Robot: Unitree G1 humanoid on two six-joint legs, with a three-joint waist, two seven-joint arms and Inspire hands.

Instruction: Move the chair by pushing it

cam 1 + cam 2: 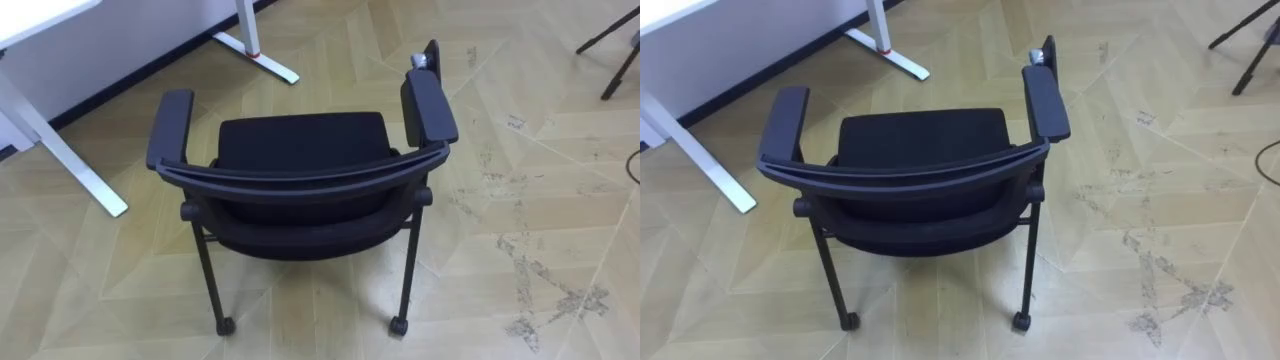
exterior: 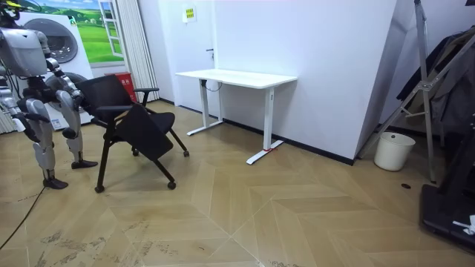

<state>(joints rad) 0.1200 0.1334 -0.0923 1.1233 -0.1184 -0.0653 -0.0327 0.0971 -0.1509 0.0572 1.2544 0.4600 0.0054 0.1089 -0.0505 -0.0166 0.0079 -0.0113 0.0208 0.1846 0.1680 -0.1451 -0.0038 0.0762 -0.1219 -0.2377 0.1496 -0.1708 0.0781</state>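
A black chair (image 1: 300, 150) with two armrests and castors stands on the wooden floor right below me, its backrest (image 1: 300, 182) nearest to me and its seat facing away. In the room view I stand at the room view's left, directly behind the chair (image 2: 126, 111), which faces the white desk. My right hand (image 2: 28, 124) and left hand (image 2: 70, 132) hang low by my body there, too small to read. The chair (image 1: 920, 150) has a small grey part by its right armrest (image 1: 1045, 100).
The white desk (image 2: 237, 76) stands against the wall ahead; its legs and foot (image 1: 70, 150) lie at my left front. Dark tripod legs (image 1: 610, 50) reach in at the far right. A washing machine (image 2: 52, 44) is behind me, a white bucket (image 2: 393, 150) far off.
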